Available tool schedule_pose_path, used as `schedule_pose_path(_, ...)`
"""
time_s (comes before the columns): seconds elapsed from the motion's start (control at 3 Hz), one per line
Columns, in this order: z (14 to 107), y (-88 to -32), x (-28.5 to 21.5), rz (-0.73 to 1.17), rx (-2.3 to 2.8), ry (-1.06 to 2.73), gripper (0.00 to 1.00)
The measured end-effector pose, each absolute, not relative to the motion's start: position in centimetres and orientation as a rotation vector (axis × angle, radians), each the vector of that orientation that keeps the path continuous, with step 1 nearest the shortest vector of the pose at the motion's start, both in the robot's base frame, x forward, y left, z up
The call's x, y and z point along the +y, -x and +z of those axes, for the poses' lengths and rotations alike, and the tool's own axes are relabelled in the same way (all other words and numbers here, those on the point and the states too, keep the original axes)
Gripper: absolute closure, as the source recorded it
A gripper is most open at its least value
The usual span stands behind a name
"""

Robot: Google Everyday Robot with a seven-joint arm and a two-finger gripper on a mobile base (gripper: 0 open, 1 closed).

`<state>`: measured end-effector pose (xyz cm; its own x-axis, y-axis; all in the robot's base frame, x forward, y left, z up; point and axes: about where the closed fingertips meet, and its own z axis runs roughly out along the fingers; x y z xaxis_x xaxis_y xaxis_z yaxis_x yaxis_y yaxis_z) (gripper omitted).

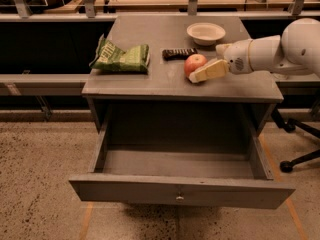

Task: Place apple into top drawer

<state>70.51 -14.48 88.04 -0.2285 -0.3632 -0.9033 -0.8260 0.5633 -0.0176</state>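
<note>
The red apple (194,62) with a yellowish patch sits on the grey cabinet top (150,34), right of centre. My gripper (198,72) reaches in from the right on a white arm (272,51). Its cream near finger (209,71) lies along the apple's front right side, and the apple sits in the open jaws; the far finger is hidden. The top drawer (125,188) is pulled fully out below, with nothing inside, and its small metal knob (179,198) faces me.
A white bowl (206,32) stands behind the apple. A dark bar (179,53) lies just left of the apple, and a green chip bag (121,57) lies at the left. An office chair base (297,159) is on the floor at the right.
</note>
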Motion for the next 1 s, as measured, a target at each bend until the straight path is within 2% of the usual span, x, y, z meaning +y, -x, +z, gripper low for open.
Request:
schedule_pose_path(0.33, 85.8, -71.8, -13.7, 0.614, 1.841, 0.959, 0.17)
schedule_pose_path(1.0, 84.8, -71.6, -13.2, 0.649, 1.857, 0.967, 0.64)
